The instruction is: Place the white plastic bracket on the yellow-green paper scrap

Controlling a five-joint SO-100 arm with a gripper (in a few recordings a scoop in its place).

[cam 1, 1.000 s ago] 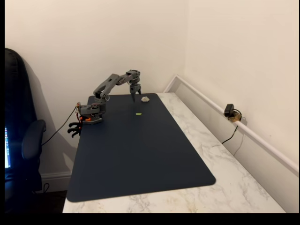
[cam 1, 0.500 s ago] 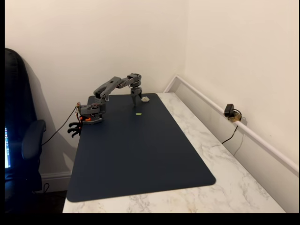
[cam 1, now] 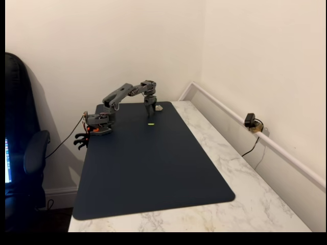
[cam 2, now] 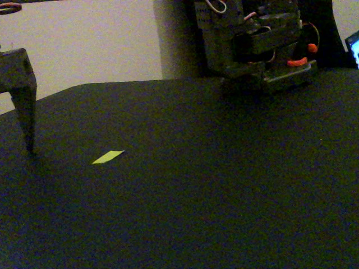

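Note:
The white plastic bracket (cam 1: 159, 107) lies on the far end of the dark mat (cam 1: 153, 168). My gripper (cam 1: 149, 111) points down just left of it, tips close to the mat, and it looks open with nothing between the fingers. The yellow-green paper scrap (cam 1: 151, 124) lies flat on the mat a little nearer the camera than the gripper. In the low fixed view one dark finger (cam 2: 24, 106) stands at the left edge with its tip near the mat, and the paper scrap (cam 2: 108, 157) lies to its right.
The arm's base (cam 1: 98, 124) is clamped at the mat's far left edge and shows again in the low view (cam 2: 258, 45). The marble tabletop (cam 1: 225, 153) runs along the right. A small webcam (cam 1: 250, 121) sits on the wall rail. An office chair (cam 1: 23, 153) stands at left.
The gripper has dropped toward the mat and shifted slightly right, closer to the bracket. The bracket and the paper scrap have not moved.

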